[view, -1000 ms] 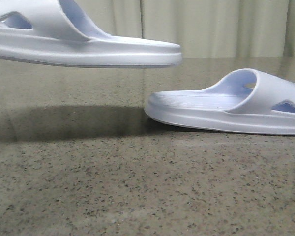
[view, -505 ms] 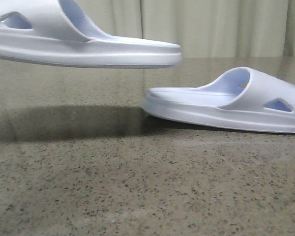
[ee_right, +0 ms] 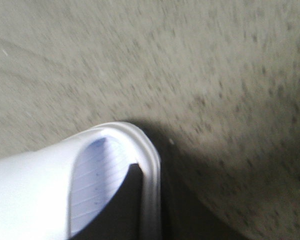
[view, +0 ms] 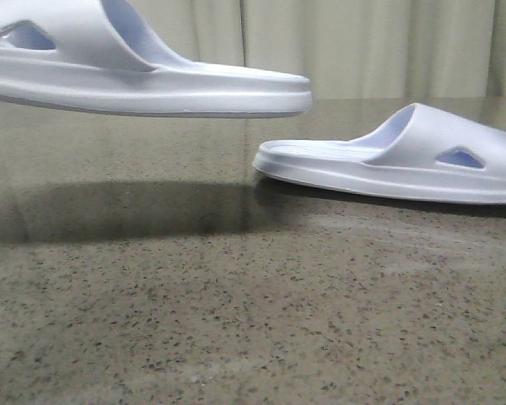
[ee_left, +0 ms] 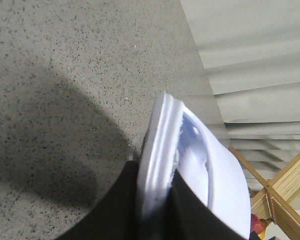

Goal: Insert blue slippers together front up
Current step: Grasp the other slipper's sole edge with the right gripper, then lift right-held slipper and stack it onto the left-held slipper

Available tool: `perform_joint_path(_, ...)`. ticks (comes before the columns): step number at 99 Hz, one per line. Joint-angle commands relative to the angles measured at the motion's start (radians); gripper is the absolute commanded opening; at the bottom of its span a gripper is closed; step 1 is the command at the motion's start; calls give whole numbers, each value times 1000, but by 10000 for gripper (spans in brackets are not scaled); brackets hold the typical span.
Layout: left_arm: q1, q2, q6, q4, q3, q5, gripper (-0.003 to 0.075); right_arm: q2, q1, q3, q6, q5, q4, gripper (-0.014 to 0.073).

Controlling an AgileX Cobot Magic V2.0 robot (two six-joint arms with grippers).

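While the left gripper (ee_left: 155, 200) clamps 1 slipper (view: 143, 80) in the air, the right gripper (ee_right: 140, 200) pinches the other slipper (view: 396, 164) (low over the table (view: 236, 321)), probably to nest both.

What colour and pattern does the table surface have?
The table is grey-brown stone with fine dark speckles, slightly glossy. The front view shows it best.

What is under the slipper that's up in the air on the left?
Under the raised slipper there is only bare table and the slipper's dark shadow. Nothing props it; the left gripper holds its edge. Its sole's underside is hidden from view.
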Motion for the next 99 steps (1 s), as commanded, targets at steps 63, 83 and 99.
perform_joint_path(63, -7, -2, 4, -30, -36, 6, 16, -264, -2, -330, -66, 236, -52, -107)
perform_joint_path(83, -7, -2, 29, -30, -36, 21, 16, -329, -2, -330, -119, 367, -39, -107)
perform_joint_path(99, -7, -2, 29, -32, -36, 29, 16, -348, -2, -330, -194, 433, 33, -107)
